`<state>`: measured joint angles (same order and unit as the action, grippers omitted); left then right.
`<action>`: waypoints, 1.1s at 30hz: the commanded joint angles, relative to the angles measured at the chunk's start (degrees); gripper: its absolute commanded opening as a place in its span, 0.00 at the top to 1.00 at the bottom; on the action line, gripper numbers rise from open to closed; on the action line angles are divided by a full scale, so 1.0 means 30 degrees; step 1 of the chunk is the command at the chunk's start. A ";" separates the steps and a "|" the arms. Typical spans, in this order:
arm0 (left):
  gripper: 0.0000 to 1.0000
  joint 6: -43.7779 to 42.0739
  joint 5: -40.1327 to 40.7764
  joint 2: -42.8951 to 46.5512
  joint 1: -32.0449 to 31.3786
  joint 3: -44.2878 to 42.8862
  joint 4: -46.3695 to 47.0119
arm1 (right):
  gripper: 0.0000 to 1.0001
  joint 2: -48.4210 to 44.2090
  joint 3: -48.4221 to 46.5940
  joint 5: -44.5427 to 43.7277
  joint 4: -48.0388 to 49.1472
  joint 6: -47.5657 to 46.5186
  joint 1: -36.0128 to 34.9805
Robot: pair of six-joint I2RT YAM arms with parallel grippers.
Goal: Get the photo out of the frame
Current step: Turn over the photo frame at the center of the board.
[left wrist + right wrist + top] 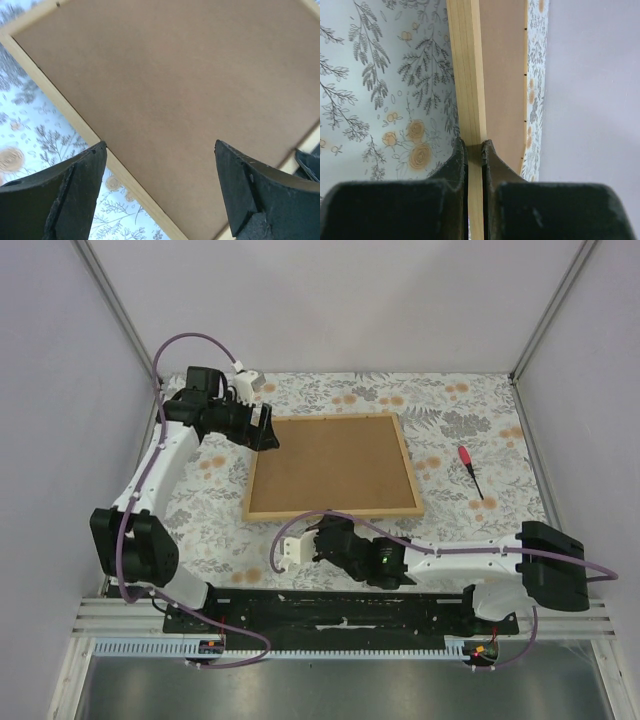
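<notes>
- Brown backing board point(330, 465) faces up in the overhead view, so the frame point(408, 462) is face down, tilted with its near edge held up off the floral tablecloth point(450, 410). The photo isn't visible anywhere; my guess is it's under that board. A red screwdriver point(472, 468) lies well off to the right, nowhere near either arm.
- Same view: the left gripper point(268, 432) is at the frame's far-left corner and the right gripper point(322, 528) is at the near strip.
- Left wrist: the left gripper point(160, 150) is spread wide with nothing in it, hanging over the board point(165, 90) beside the wooden strip point(65, 107).
- Right wrist: the right gripper point(474, 150) is all but closed, tips at the near strip point(467, 75). It looks like pinching rather than pressing down, but I can't be sure.
- Step in hand, I reckon: lifting and moving the whole frame. Later I'd let the right one pin the frame, work a left fingertip under the board's edge at the corner, and lift gently so the photo underneath doesn't crease.
</notes>
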<state>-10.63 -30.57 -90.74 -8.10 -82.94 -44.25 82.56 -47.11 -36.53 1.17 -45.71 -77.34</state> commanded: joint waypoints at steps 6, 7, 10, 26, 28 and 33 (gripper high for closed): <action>0.05 -0.2724 -0.1999 0.4692 0.0413 -0.0278 -0.0722 | 1.00 -0.2208 -0.2925 0.2360 -0.2699 0.1584 0.2048; 0.04 -0.3044 -0.2115 0.5425 0.0559 0.0247 -0.0313 | 1.00 -0.2296 -0.3190 0.2712 -0.2994 0.1702 0.2282; 0.00 -0.5118 -0.3224 0.8060 0.0766 0.1596 0.0568 | 1.00 -0.2589 -0.3776 0.3883 -0.3756 0.1995 0.3101; 0.00 -1.7225 -0.6659 1.2492 0.0620 0.4470 -0.3239 | 1.00 -0.0893 -1.0980 1.1529 -1.0611 0.5099 0.7498; 0.00 -1.7519 -0.6219 1.2405 0.0619 0.5025 -0.2773 | 1.00 -0.0483 -1.2035 1.2117 -1.1459 0.5334 0.7791; 0.00 -1.7549 -0.5514 1.2229 0.0327 0.6023 -0.1278 | 1.00 0.0426 -1.3649 1.3144 -1.2752 0.5540 0.7938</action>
<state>-59.22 -47.81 -53.87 -6.42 -66.28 -51.62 83.18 -82.89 -2.92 -34.96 -35.99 -53.65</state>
